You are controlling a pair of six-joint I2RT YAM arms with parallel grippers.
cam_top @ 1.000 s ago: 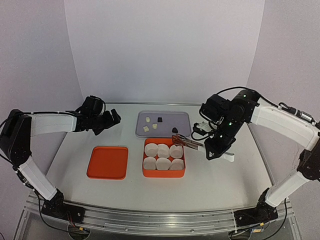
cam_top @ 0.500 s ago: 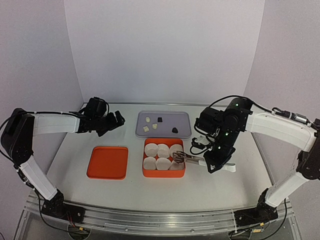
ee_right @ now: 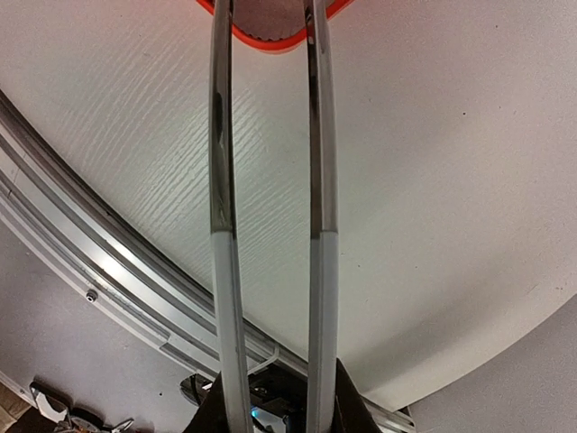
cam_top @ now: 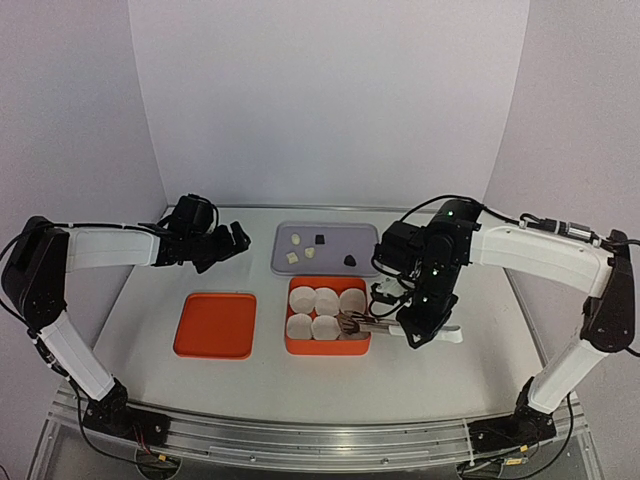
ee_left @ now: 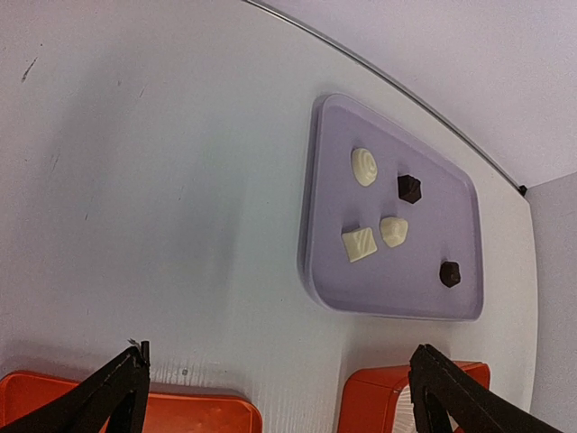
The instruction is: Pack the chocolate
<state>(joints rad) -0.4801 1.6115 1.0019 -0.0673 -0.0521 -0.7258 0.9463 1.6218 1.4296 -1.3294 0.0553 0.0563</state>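
Note:
Five chocolates lie on the lavender tray (cam_top: 365, 240): three cream-white (ee_left: 364, 166), (ee_left: 394, 231), (ee_left: 359, 244) and two dark (ee_left: 409, 188), (ee_left: 449, 273). My right gripper (cam_top: 428, 328) is shut on the white handles of metal tongs (cam_top: 380, 322). The tong tips reach over the near right paper cup in the orange box (cam_top: 328, 350). Something dark shows at the tips (cam_top: 348, 322); I cannot tell whether it is the third dark chocolate. In the right wrist view the tongs (ee_right: 221, 180) run up to the box rim (ee_right: 270, 41). My left gripper (cam_top: 228, 240) is open and empty, left of the tray.
Six white paper cups (cam_top: 314, 297) fill the orange box. An orange lid (cam_top: 215, 324) lies flat to its left, also in the left wrist view (ee_left: 180, 417). A white backdrop stands behind the tray. The metal rail (cam_top: 300, 440) runs along the near edge.
My right arm has swung the tongs from the box's far right corner towards me and down to the near right cup. The left arm has barely moved.

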